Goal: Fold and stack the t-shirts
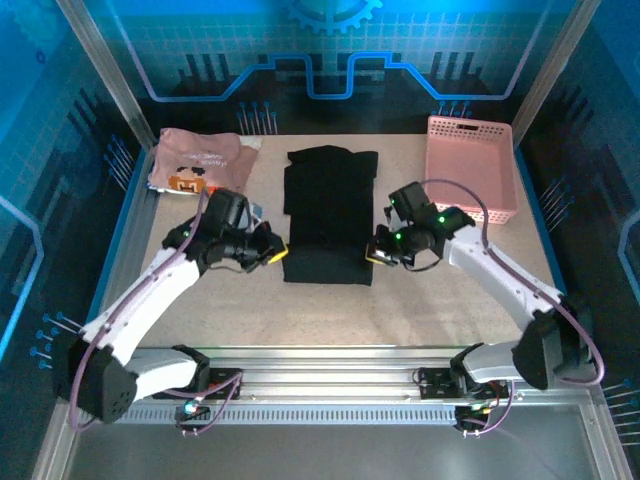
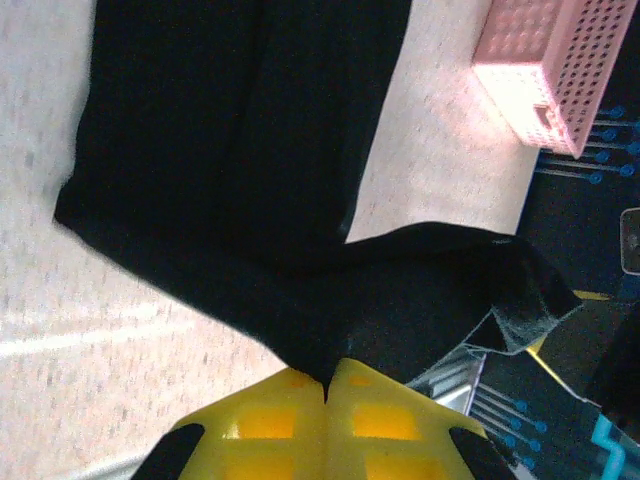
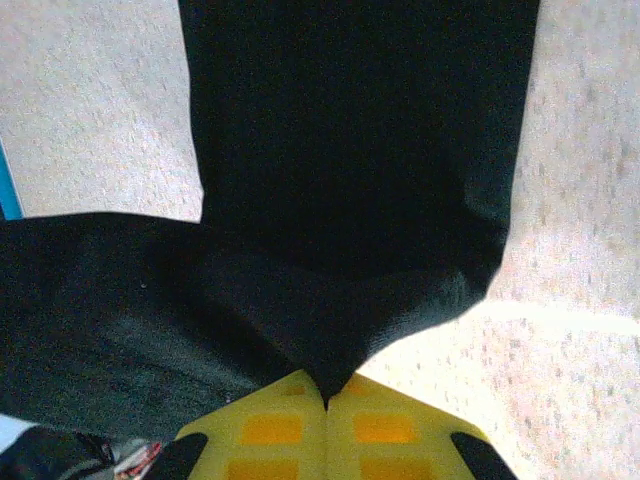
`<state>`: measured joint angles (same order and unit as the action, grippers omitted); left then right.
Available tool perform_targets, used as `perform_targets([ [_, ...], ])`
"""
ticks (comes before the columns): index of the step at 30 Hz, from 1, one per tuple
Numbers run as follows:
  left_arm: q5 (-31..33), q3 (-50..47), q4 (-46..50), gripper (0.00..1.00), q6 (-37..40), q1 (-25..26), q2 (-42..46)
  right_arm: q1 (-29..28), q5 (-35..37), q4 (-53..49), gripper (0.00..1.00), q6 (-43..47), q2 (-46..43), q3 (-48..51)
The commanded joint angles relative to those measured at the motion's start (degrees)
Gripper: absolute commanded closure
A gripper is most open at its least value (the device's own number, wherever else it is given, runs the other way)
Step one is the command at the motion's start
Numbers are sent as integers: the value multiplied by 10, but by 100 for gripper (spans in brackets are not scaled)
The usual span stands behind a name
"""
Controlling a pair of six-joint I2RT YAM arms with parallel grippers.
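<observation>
Pink t-shirt sits bunched in the far-left corner of the table, print side up, a short gap from the black t-shirt.

Left gripper: yellow fingers pressed flat together, no gap, with a pinch of the black t-shirt at its near-left corner. That edge is pulled up off the table in a ridge.

Black t-shirt lies mid-table as a tall, narrow, folded rectangle, long edges roughly straight.

Right gripper: same story, fingers fully closed on the near-right corner, cloth tented up to the tips.

Pink basket is in the far-right corner, with a strip of open tabletop between it and the shirt's right edge.

Open tabletop runs along both long edges of the shirt and across the near band in front of the arm bases.

Surface is speckled beige. Blue printed wall panels and aluminium frame posts enclose it.
</observation>
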<state>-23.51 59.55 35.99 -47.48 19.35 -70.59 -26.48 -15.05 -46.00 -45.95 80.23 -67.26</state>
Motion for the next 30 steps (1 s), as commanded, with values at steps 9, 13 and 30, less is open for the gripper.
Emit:
perform_targets([
  [9, -69, 261, 7, 100, 164, -95, -303, 106, -51, -58, 100, 132, 274, -240],
  [13, -76, 325, 6, 100, 180, -109, -395, 120, -61, -72, 100, 145, 370, -324],
  [30, -86, 503, -28, 9, 100, -172, -417, 199, -124, -59, 28, 109, 372, -509],
])
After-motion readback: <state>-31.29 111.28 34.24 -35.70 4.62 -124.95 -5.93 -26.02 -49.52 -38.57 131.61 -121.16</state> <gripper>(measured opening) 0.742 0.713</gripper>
